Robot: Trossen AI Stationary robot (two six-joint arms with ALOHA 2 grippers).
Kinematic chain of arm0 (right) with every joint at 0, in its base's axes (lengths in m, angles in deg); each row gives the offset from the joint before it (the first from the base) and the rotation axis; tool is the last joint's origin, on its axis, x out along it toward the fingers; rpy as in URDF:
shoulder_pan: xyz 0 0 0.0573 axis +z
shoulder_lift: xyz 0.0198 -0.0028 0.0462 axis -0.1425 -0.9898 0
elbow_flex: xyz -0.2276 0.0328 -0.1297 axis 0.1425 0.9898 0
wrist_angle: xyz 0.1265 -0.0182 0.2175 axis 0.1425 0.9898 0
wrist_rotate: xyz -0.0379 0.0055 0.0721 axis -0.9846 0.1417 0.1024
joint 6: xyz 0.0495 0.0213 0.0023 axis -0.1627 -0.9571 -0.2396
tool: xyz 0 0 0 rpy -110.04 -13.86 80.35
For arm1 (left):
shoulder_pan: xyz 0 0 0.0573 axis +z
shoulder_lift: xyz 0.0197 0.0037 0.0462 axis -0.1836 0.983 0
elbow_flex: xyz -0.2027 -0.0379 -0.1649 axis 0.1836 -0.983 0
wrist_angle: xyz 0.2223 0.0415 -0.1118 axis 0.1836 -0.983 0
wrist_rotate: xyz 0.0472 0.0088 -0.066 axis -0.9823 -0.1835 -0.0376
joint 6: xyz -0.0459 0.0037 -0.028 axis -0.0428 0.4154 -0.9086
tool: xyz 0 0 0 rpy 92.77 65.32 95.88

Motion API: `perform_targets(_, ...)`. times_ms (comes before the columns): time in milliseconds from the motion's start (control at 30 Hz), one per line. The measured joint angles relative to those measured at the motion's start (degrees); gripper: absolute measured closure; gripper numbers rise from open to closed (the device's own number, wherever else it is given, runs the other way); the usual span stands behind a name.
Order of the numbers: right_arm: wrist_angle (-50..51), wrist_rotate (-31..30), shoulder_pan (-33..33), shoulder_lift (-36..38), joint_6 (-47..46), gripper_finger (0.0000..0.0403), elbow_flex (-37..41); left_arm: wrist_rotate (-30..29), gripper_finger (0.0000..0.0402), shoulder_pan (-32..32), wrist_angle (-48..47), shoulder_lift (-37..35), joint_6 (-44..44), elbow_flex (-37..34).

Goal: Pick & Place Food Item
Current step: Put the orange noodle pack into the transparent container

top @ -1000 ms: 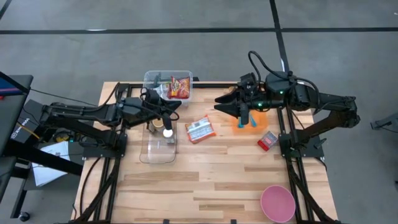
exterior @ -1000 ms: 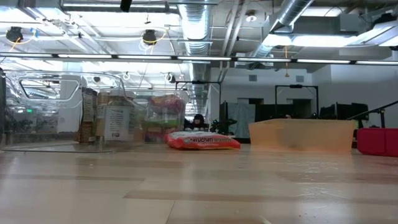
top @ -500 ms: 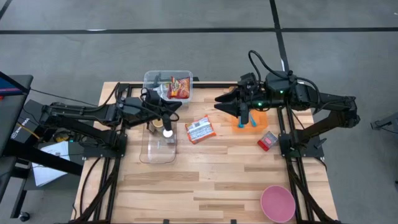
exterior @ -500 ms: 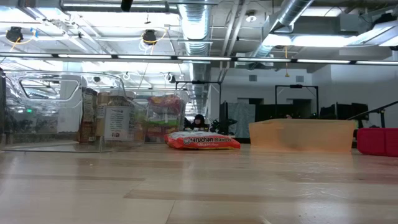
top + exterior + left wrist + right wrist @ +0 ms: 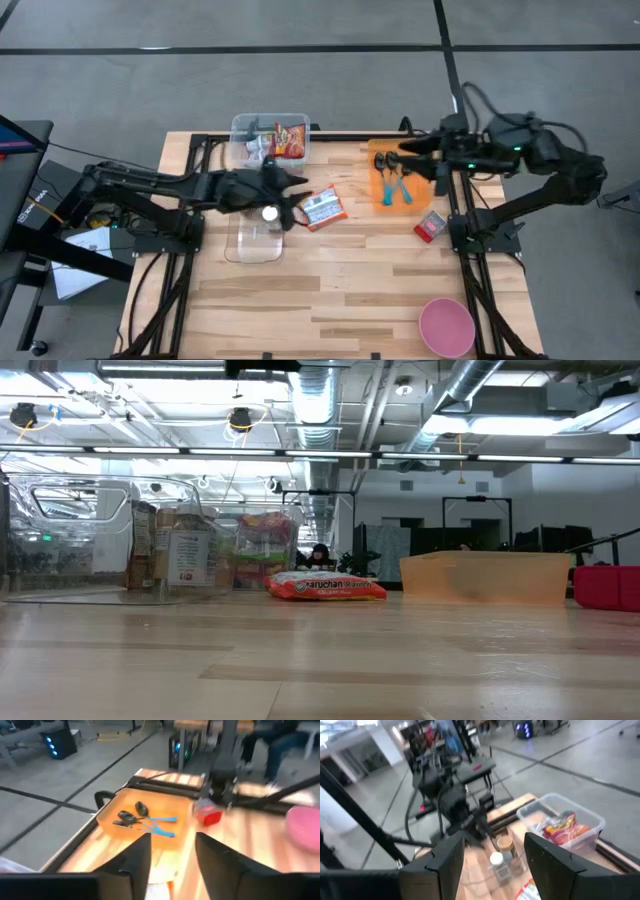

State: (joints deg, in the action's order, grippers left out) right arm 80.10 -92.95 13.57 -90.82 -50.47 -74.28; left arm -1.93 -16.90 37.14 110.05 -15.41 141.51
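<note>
Left pincer is out over the wooden counter, just beside the noodle packet on its left edge. Fingers stand apart in the left wrist view, nothing between them, the gap narrow to middling. Can't tell if a fingertip touches the packet.

Noodle packet lies flat near mid-counter, between the clear bin of jars and the orange tray; in the low view it's the red wrapper lying on the wood.

Right pincer hangs above the back edge of the orange tray, fingers parted about half way, holding nothing. Tray carries spoons with blue handles.

Clear bin at the counter's back holds a red snack bag and other packs. Small jars sit in another clear bin in front of it. Red box lies beside the right arm's base, pink bowl near the front right corner.
</note>
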Motion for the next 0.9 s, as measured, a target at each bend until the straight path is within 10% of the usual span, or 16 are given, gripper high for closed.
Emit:
perform_targets(367, 2.1, -4.3, 2.2, 2.7, -1.7, 0.0203, 0.0, 5.7, 0.025, 6.7, -20.8, 20.0, 6.8, 21.8)
perform_targets(900, 5.1, -4.2, 3.7, 2.6, -2.7, 0.0203, 0.0, 16.0, 0.0243, 11.5, -27.0, 39.9, 3.9, 23.0)
